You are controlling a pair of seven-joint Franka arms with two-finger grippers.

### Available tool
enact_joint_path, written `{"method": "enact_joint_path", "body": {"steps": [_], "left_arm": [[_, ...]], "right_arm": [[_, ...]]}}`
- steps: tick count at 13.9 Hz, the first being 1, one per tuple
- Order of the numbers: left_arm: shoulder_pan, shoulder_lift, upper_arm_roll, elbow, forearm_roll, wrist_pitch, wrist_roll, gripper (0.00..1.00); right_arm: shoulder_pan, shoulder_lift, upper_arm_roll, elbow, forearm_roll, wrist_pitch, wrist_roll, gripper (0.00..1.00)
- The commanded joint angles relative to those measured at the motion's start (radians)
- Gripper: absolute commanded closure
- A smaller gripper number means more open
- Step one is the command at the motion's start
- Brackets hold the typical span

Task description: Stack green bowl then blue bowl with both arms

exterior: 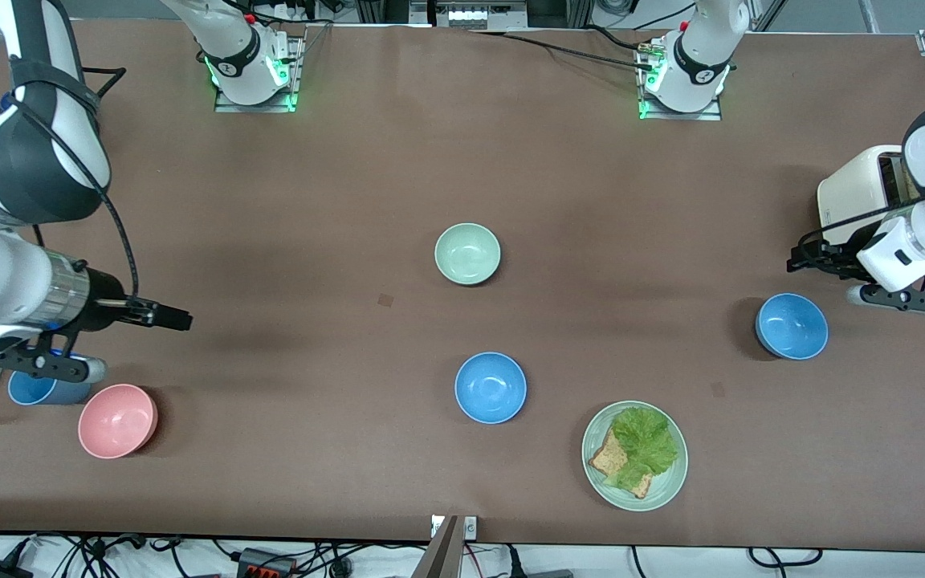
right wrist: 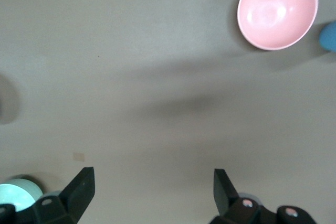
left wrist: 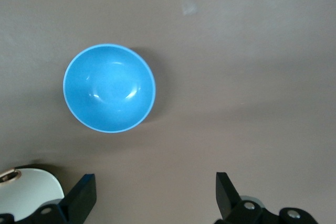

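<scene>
We see a plain brown table carrying a small round pale mint-green bowl, two small round bright sky-blue bowls, one mid-table and one toward the left arm's end, and a small round salmon-pink bowl beside a blue cup. We also see a wide pale green plate holding ruffled bright green lettuce over speckled tan-brown toast, and a glossy cream toaster. Both white arms with grey-black joints end in black two-finger grippers, the left gripper and the right gripper, and their bases glow green.
</scene>
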Motion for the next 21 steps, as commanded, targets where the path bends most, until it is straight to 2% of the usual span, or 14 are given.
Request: {"method": "enact_joint_path", "body": {"steps": [1, 2, 3, 5, 10, 12, 13, 16, 18, 21], "left_arm": [[0.044, 0.05, -0.006, -0.002, 0.019, 0.055, 0.069, 0.0], [0.049, 0.073, -0.004, -0.002, 0.023, 0.076, 0.069, 0.0], [0.064, 0.092, -0.006, -0.002, 0.054, 0.11, 0.071, 0.0], [0.07, 0.131, -0.006, 0.001, 0.104, 0.178, 0.074, 0.0], [0.123, 0.235, -0.007, 0.087, 0.104, 0.19, 0.077, 0.0], [0.124, 0.255, -0.007, 0.105, 0.104, 0.192, 0.069, 0.01], [0.124, 0.278, -0.007, 0.127, 0.104, 0.19, 0.065, 0.03], [0.13, 0.333, -0.007, 0.17, 0.103, 0.193, 0.065, 0.04], [0.132, 0.375, -0.007, 0.21, 0.104, 0.193, 0.066, 0.05], [0.132, 0.402, -0.007, 0.213, 0.104, 0.196, 0.068, 0.11]], "right_arm": [[0.1, -0.075, -0.183, -0.044, -0.002, 0.03, -0.112, 0.0], [0.133, -0.101, -0.252, -0.069, 0.022, 0.034, -0.157, 0.0], [0.133, -0.134, -0.285, -0.106, 0.053, 0.034, -0.2, 0.0], [0.071, -0.176, -0.288, -0.135, 0.064, 0.03, -0.267, 0.0], [0.021, -0.233, -0.276, -0.138, 0.064, 0.014, -0.311, 0.0], [-0.025, -0.236, -0.209, -0.138, 0.063, 0.014, -0.309, 0.0], [-0.025, -0.245, -0.204, -0.144, 0.061, 0.011, -0.309, 0.0], [0.038, -0.27, -0.28, -0.178, 0.052, -0.016, -0.306, 0.0], [0.035, -0.297, -0.282, -0.216, 0.05, -0.007, -0.32, 0.0], [0.035, -0.343, -0.282, -0.294, 0.047, 0.026, -0.323, 0.0]]}}
